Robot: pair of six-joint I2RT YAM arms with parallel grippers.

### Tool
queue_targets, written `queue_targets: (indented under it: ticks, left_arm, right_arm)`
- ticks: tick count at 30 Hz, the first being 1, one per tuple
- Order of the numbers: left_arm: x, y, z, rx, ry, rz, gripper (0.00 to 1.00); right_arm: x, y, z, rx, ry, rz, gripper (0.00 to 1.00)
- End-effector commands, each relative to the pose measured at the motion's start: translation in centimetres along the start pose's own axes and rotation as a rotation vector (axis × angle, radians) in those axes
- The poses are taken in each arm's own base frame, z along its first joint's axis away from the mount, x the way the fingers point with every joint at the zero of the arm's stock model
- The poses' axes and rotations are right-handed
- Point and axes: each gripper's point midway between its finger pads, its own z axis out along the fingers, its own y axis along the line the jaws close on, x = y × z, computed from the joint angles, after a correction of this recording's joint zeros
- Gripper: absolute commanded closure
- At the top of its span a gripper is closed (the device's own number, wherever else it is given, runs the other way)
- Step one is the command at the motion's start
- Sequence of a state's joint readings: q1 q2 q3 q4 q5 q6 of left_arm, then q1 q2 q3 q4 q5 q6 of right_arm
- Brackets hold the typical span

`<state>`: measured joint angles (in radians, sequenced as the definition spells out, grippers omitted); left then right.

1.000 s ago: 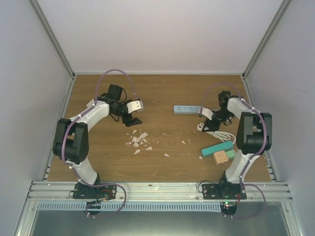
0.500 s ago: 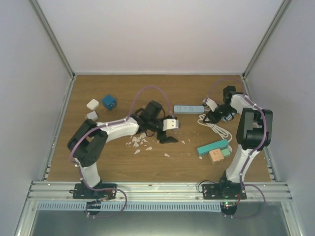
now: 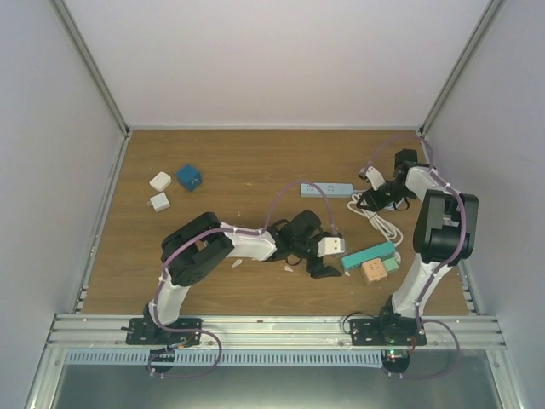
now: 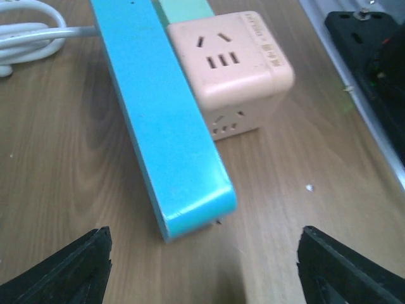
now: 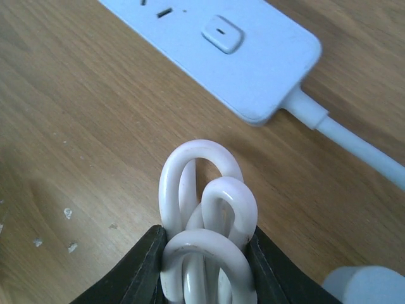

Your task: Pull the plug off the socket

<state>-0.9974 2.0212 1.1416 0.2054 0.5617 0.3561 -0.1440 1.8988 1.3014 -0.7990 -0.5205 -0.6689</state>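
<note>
The peach cube socket (image 4: 234,69) (image 3: 377,272) sits on the table against a teal power strip (image 4: 164,120) (image 3: 369,255). My left gripper (image 4: 205,266) (image 3: 325,258) is open just short of the strip's rounded end, touching nothing. At the back lies a white power strip (image 5: 221,44) (image 3: 326,188) whose white cable (image 5: 209,209) is bunched in loops. My right gripper (image 5: 209,266) (image 3: 373,194) is shut on those loops. The plug is hidden: I see none seated in any socket face.
Two white cubes (image 3: 160,181) (image 3: 159,202) and a blue cube (image 3: 189,177) sit at the back left. A green block (image 4: 183,9) lies behind the peach cube. The right arm's base (image 4: 373,57) and the table's metal edge are close by.
The left arm has swung from the back left across the table to the teal strip, still open. The right gripper has shifted back and right and closed on the cable loops.
</note>
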Motion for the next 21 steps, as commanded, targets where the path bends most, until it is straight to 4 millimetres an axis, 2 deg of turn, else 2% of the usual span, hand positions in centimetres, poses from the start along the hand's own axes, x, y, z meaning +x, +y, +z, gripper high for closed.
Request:
queue_targets:
  ticks: [1,6,13,17,21]
  left_arm:
    - [-2.6,1.7,2.0,-0.067,-0.08,-0.001,0.22]
    - [-2.9,1.6,4.2,-0.081,-0.086,-0.055,0.3]
    - [-2.5,2.3,5.2,-0.113,-0.075,-0.089,0.62]
    - [-1.7,3.2,3.8,-0.132,-0.049,-0.105,0.79]
    - [-0.4,4.6,0.9,-0.12,-0.025,-0.142,0.86]
  right_arm:
    - [-0.3,-1.1,-1.2,0.052,-0.045,0.034,0.85]
    - [0.7,-2.2,-1.8,0.078,-0.052,0.061,0.84]
    - [1.5,-3.2,-2.4,0.088,-0.045,0.087,0.84]
    - [2.6,-4.2,-3.0,0.112,-0.026,0.102,0.84]
    - [3.8,-5.2,-3.7,0.125,-0.017,0.13,0.79]
